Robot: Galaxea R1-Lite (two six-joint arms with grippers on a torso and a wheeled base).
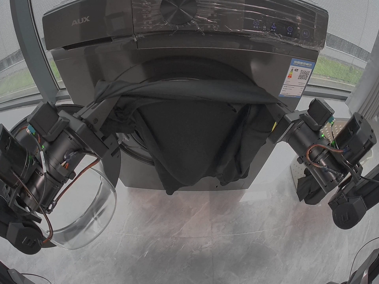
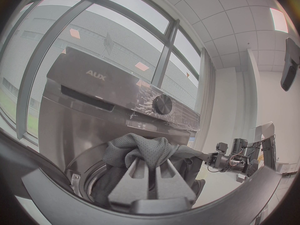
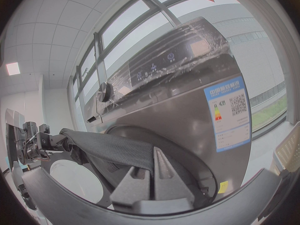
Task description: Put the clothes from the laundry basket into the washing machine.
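The washing machine [image 1: 185, 56] is a dark grey metal front-loader with a glossy control panel under wrinkled clear film [image 1: 233, 8]. Its top is cut off by the edge of the head view. Its round drum opening is almost wholly hidden behind the garment [image 1: 189, 139], so the inside cannot be seen.

The garment is a dark, fine-knit cloth with a dotted weave. It is stretched wide across the mouth of the machine, its top edge pulled taut from one side to the other. The rest hangs in loose folds down the front panel, and the lowest point ends just above the floor [image 1: 197, 237] of pale marbled tile.

The door [image 1: 90, 202], a ring with a bulging clear bowl, stands swung open on the robot's left, partly covered by the left arm. Tall window frames [image 1: 29, 40] rise behind the machine.

On the right, the pale perforated laundry basket [image 3: 290, 147] is mostly hidden behind the right arm, and its contents cannot be made out.

The left end effector [image 2: 152, 162] is clamped on a bunched corner of the garment at the opening's left side. The right end effector [image 3: 153, 164] is pinched on the opposite corner, with cloth draped over one finger.

A blue-and-white label [image 1: 297, 77] sits on the front at upper right, and a round ribbed dial [image 1: 178, 7] at the panel's centre.
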